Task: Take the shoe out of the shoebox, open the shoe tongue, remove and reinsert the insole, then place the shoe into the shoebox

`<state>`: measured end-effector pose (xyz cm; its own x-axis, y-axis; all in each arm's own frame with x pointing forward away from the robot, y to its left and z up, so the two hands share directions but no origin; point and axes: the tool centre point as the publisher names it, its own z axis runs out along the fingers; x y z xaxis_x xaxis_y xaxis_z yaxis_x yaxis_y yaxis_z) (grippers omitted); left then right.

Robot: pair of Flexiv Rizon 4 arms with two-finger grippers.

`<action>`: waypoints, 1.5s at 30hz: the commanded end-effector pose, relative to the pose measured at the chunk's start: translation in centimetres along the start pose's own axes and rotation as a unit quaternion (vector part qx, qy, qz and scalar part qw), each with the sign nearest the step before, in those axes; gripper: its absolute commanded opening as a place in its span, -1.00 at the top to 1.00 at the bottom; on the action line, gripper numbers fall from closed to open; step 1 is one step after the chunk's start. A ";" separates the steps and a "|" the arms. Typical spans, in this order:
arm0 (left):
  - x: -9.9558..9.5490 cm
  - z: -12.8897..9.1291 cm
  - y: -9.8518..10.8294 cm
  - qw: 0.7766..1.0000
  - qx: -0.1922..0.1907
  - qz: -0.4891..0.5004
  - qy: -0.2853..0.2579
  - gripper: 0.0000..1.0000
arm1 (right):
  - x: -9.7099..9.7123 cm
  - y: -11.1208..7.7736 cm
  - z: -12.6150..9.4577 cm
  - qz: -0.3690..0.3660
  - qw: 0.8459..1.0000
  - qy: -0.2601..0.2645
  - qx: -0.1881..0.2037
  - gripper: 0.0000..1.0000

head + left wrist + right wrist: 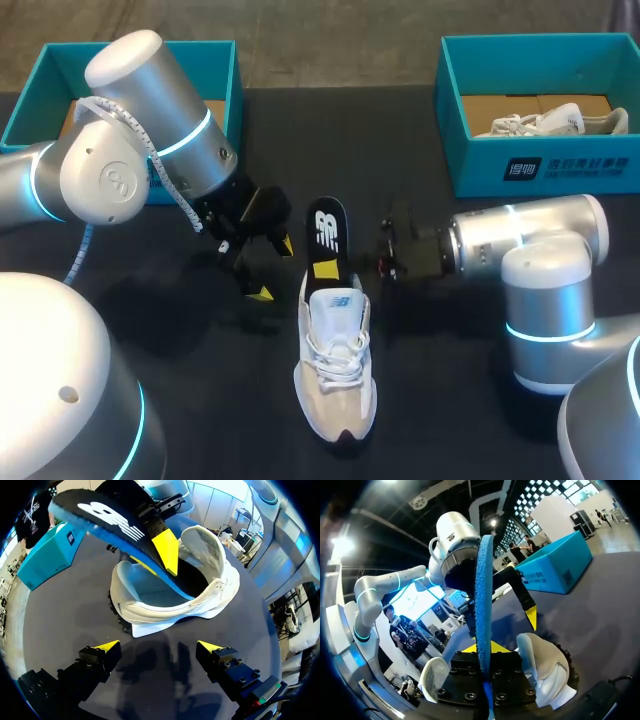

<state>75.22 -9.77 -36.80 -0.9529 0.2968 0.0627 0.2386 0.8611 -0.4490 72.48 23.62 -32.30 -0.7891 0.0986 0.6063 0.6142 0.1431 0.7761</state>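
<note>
Foam insole [326, 235] is pinched edge-on in the right fingers [499, 648], centre of head view, front end down inside the shoe [335, 370], which sits loose on the tabletop [220, 400] centre-bottom. Spread, empty left fingers [106, 646] sit just left of the heel. Risk: nothing pins the shoe, so pushing the insole could skid it or buckle the foam.

Dark table [430, 385]: 1 white shoe [337, 385] ctr, teal left shoebox [222, 62] & right shoebox [540, 168] at back.

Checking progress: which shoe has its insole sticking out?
The white shoe on the table, black insole jutting from its opening; the other shoe lies in the right shoebox.
</note>
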 end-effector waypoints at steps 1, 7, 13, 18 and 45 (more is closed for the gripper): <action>0.0 0.0 0.0 1.000 -0.001 0.000 0.000 -1.00 | -0.1 -0.6 0.3 0.004 1.000 0.000 0.005 1.00; 0.0 0.0 0.0 1.000 -0.001 0.000 0.000 -1.00 | 0.1 -1.7 0.4 0.015 1.000 0.001 0.008 1.00; 0.0 0.0 0.0 1.000 -0.001 0.000 0.000 -1.00 | 0.4 -2.7 0.5 0.022 1.000 0.002 0.010 1.00; 0.0 0.0 0.0 1.000 -0.001 0.000 0.000 -1.00 | 0.6 -3.2 0.6 0.028 1.000 0.002 0.013 1.00; 0.0 0.0 0.0 1.000 -0.001 0.000 0.000 -1.00 | 0.2 -1.3 0.2 0.020 1.000 -0.005 -0.023 0.52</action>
<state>75.22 -9.77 -36.80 -0.9529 0.2968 0.0626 0.2387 0.8611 -0.4490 71.82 23.66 -33.32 -0.7629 0.1066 0.6377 0.6463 0.1033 0.7560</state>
